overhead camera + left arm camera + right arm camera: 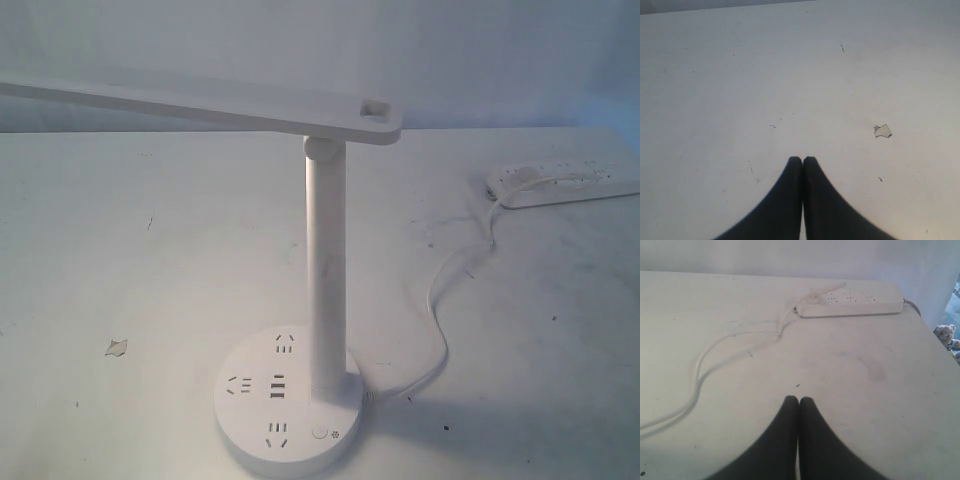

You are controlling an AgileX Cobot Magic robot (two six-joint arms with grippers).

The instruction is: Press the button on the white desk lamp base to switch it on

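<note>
The white desk lamp (325, 250) stands at the table's front centre, its long flat arm (200, 105) reaching left from the post. Its round base (288, 400) shows dark socket slots and two USB ports. The small ringed button (319, 433) sits at the base's front right, beside a tiny sun mark. Neither gripper appears in the exterior view. My left gripper (802, 159) is shut over bare table with nothing between its fingers. My right gripper (799, 399) is also shut and holds nothing, over table short of the cord.
A long white power strip (565, 182) (850, 305) lies at the back right, near the table's edge. The lamp's white cord (450, 300) (715, 365) curls from it to the base. A chipped patch (117, 347) (882, 131) marks the white tabletop on the left.
</note>
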